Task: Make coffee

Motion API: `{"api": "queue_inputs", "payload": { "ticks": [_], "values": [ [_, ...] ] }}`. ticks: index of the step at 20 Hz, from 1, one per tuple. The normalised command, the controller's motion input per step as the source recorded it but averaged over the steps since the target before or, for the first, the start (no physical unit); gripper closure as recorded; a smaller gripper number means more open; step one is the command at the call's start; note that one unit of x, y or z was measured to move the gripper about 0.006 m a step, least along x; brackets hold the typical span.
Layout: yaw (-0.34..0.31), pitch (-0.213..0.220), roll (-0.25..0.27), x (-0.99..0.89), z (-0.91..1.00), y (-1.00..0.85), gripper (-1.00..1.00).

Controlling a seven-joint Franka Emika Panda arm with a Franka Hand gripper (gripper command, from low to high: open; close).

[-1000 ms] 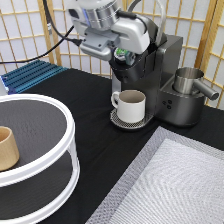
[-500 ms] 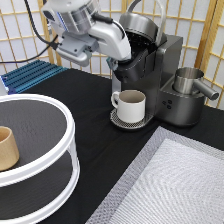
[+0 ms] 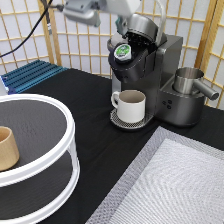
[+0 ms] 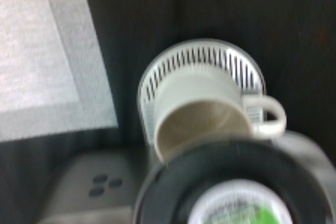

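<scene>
Exterior view: the pod (image 3: 122, 51) sits in the brewer (image 3: 145, 75) near the desk's far edge, looking light, thin-walled and best gripped by its rim; I cannot tell whether the gripper (image 3: 119, 22) above it is spread.

Pod (image 3: 122, 51): glossy printed foil top. Brewer (image 3: 145, 75): dark plastic body with a brushed-metal tank (image 3: 188, 81). Mug (image 3: 131, 104): smooth cream glaze; tabletop (image 3: 95, 130): matt black.

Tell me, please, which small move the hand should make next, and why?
Probably press the open lid of the coffee maker down. The coffee pod already sits in its chamber, the mug stands on the drip tray below, and the hand hovers just above the pod.
</scene>
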Motion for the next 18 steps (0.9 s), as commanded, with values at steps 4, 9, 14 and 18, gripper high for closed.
{"api": "queue_inputs", "payload": {
  "ticks": [4,9,14,18],
  "values": [
    [-0.045,0.027,-0.178,0.12,0.60,0.91,-1.00],
    [-0.013,0.051,-0.242,0.36,0.35,0.82,-1.00],
    [-0.009,0.078,-0.225,0.58,0.28,0.43,-1.00],
    [-0.013,0.080,-0.097,0.52,0.15,-0.01,-1.00]
  ]
}}
